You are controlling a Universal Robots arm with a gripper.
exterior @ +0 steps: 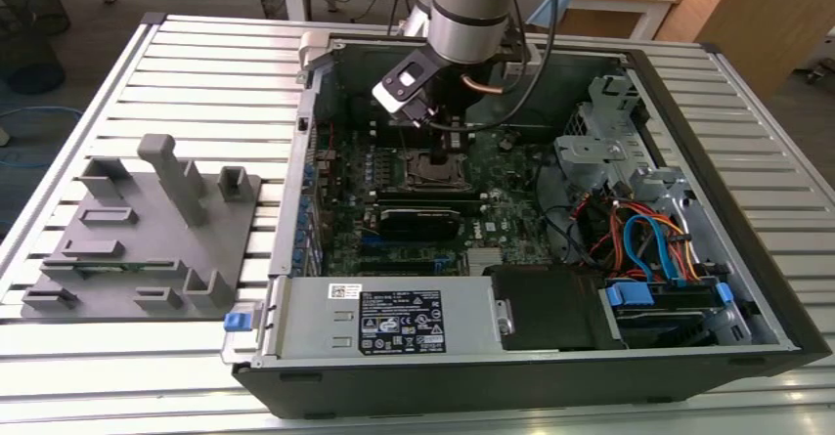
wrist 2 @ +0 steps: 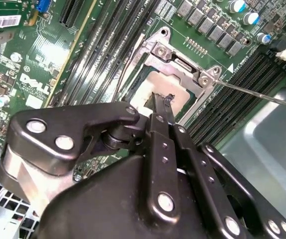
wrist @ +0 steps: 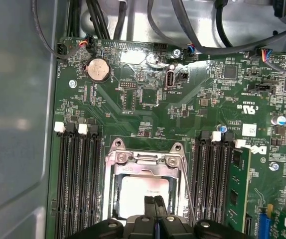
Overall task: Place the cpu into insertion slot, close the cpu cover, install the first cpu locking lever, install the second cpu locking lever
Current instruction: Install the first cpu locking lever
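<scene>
In both wrist views the cpu (wrist 2: pixel 144 87) (wrist: pixel 133 191) lies with its dull silver top up inside the insertion slot (exterior: pixel 435 171) on the green board. The silver cpu cover (wrist 2: pixel 183 62) (wrist: pixel 143 169) frames it and looks lowered around it. My gripper (wrist 2: pixel 164 99) (wrist: pixel 155 201) (exterior: pixel 451 147) is shut with nothing between its fingers. Its tips sit just over the chip's top near the frame's edge, and I cannot tell whether they touch. A thin wire locking lever (wrist 2: pixel 255 93) (wrist: pixel 187 189) stands free beside the socket.
Long black memory slots (wrist: pixel 75 184) (wrist: pixel 213 184) flank the socket on both sides. In the exterior view the open computer case (exterior: pixel 313 288) holds a black card (exterior: pixel 417 222), a power supply (exterior: pixel 391 318) and cables (exterior: pixel 639 239). A grey fixture tray (exterior: pixel 144 239) lies on the exterior view's left.
</scene>
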